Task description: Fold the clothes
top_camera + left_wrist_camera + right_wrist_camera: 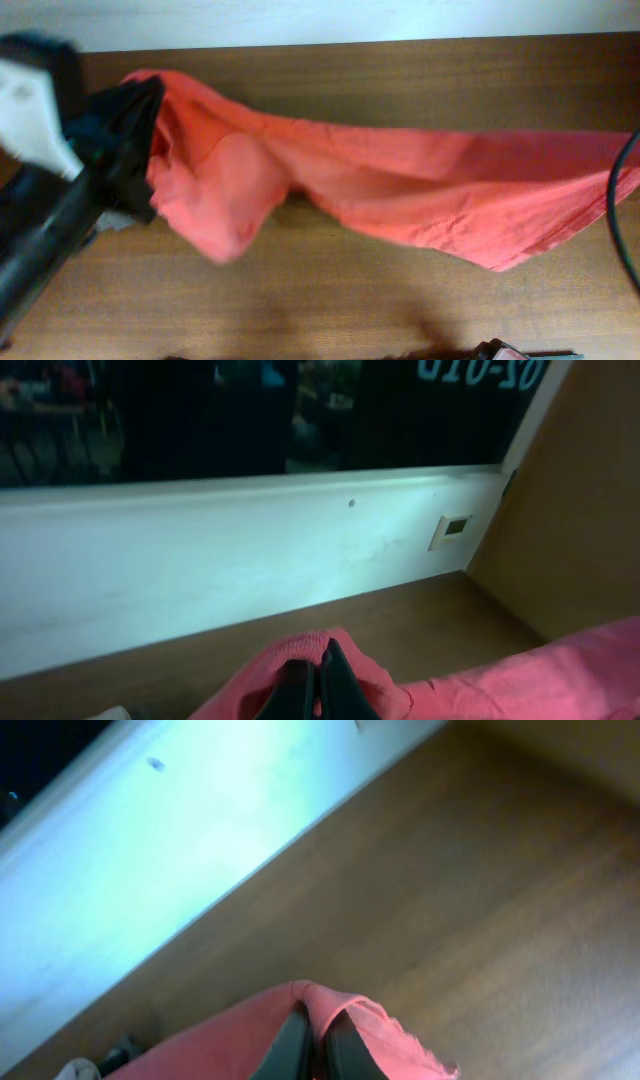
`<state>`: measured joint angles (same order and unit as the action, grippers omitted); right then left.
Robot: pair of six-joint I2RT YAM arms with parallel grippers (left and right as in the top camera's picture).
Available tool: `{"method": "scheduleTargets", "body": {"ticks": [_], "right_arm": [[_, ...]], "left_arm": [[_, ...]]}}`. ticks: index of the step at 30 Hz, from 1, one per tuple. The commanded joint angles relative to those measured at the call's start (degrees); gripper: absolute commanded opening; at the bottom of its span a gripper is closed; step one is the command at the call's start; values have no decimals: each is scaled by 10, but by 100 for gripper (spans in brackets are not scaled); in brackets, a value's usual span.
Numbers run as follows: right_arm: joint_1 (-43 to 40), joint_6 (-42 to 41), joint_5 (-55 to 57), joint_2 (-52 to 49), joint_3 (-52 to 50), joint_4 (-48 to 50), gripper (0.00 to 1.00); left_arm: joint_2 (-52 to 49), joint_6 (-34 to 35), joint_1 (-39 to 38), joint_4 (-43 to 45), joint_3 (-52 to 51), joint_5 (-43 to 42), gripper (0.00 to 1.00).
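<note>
The red-orange T-shirt [400, 185] hangs stretched above the wooden table [330, 300], held up at both ends and sagging in the middle and at a bunched lobe on the left. My left gripper [140, 100] is shut on the shirt's left end; in the left wrist view its fingers [318, 658] pinch a fold of the shirt [570, 665]. My right gripper is out of the overhead view past the right edge; in the right wrist view its fingers [315, 1020] are shut on the shirt's hem [210, 1040]. Tag and lettering are not visible.
A white wall panel [220, 570] with a small socket [452, 529] runs along the table's back edge. A black cable [615, 200] hangs at the right edge. A dark object [500, 350] sits at the table's front edge.
</note>
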<state>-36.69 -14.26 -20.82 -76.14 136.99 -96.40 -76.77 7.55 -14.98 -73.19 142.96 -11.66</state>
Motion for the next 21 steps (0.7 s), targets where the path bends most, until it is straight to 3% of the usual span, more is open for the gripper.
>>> {"method": "scheduleTargets", "body": {"ticks": [1, 6, 11, 15, 21], "right_arm": [[3, 7, 5, 4, 49, -9, 4], [3, 5, 6, 12, 59, -9, 4], [3, 5, 12, -7, 59, -9, 4], [3, 5, 23, -48, 59, -9, 4], [4, 5, 22, -156, 59, -9, 4]], "left_arm": [[-1, -18, 0, -19, 33, -11, 1], [-2, -18, 0, -29, 35, -50, 0], [-34, -19, 0, -30, 35, -36, 1], [-102, -19, 0, -23, 35, 11, 1], [-243, -19, 0, 28, 35, 16, 1]]}}
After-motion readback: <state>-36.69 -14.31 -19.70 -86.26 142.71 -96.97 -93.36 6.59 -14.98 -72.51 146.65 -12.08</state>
